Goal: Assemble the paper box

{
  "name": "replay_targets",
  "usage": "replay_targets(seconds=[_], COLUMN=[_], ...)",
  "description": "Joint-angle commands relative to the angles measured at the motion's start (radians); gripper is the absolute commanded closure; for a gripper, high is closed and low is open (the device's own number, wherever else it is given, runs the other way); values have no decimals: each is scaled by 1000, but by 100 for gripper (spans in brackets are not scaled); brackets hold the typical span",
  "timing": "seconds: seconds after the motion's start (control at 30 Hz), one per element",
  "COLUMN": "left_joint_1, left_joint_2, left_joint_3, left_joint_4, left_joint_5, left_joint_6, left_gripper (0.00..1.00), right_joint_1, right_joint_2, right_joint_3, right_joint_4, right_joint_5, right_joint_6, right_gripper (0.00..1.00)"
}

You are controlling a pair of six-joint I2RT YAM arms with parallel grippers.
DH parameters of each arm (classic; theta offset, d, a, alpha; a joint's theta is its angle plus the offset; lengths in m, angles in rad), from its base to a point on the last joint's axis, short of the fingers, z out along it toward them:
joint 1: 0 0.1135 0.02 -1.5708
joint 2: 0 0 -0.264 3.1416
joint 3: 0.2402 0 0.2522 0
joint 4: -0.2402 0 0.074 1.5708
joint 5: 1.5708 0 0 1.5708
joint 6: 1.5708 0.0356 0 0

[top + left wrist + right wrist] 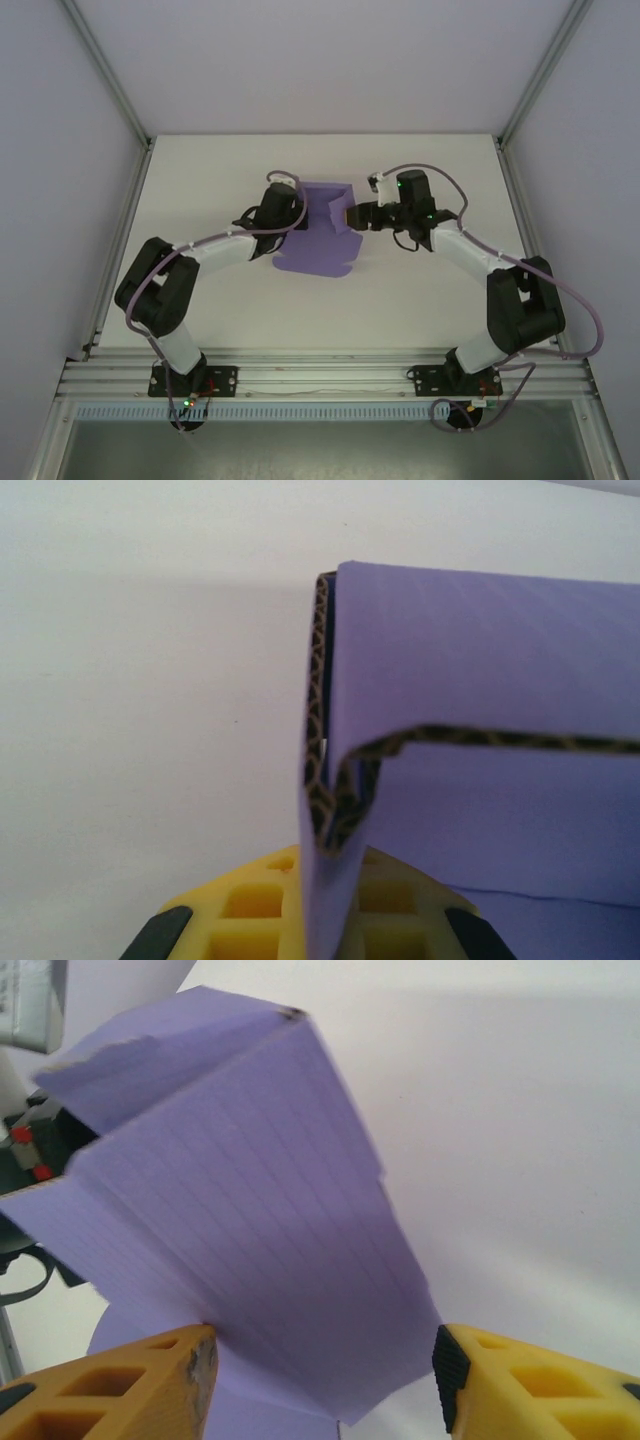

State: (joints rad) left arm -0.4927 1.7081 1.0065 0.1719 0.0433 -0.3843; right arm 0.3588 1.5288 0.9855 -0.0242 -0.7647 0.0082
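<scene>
Paper box point(318, 232): corrugated card, part-folded, desk point(420, 290) centre, walls raised at 12 o'clock end. Likely light, stiff, crush-prone. Left end effector point(320, 920) clamped on doubled wall; right end effector point(325, 1370) agape astride panel. Best hold: folded edges.

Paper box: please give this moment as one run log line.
paper box: partly folded | left claw: shut on folded wall | right claw: open, astride one panel
</scene>
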Motion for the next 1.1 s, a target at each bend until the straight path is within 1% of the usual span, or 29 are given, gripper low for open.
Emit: replay_targets(seconds=[0.0, 0.17, 0.23, 0.27, 0.37, 0.4, 0.47, 0.53, 0.63, 0.73, 0.83, 0.9, 1.07], left_joint_1=[-15, -15, -15, -15, -15, -16, -15, -18, -30, -48, -68, -78, -92], left_joint_2=[19, 17, 15, 13, 19, 21, 24, 29, 42, 67, 82, 90, 106], left_joint_3=[33, 28, 18, 14, 18, 17, 6, -4, -10, 4, 9, 15, 30], left_joint_4=[-6, 7, 25, 32, 16, 15, 32, 54, 73, 65, 73, 70, 57], left_joint_5=[3, 28, 47, 51, 29, 25, 26, 32, 20, -2, -16, -30, -43], left_joint_6=[-4, -2, 6, 9, 17, 22, 33, 43, 70, 94, 101, 102, 111], left_gripper=[100, 100, 100, 100, 100, 100, 100, 100, 100, 100, 100, 100, 100], right_joint_1=[15, 15, 15, 14, 15, 14, 15, 15, 15, 16, 28, 45, 67], right_joint_2=[-7, -11, -6, -1, 9, 9, 7, 6, 10, 21, 34, 40, 80], right_joint_3=[-14, -6, -1, 5, 8, -3, -40, -62, -89, -135, -172, -187, -166], right_joint_4=[32, -61, -68, -79, -122, -122, -80, -32, 63, 207, 328, 393, 413], right_joint_5=[-21, -35, 10, 52, 125, 128, 140, 170, 253, 290, 323, 379, 503], right_joint_6=[-52, -133, -126, -126, -181, -209, -223, -194, -127, -58, -21, -3, 34], right_gripper=[36, 34, 34, 34, 33, 32, 31, 34, 40, 41, 41, 42, 52])
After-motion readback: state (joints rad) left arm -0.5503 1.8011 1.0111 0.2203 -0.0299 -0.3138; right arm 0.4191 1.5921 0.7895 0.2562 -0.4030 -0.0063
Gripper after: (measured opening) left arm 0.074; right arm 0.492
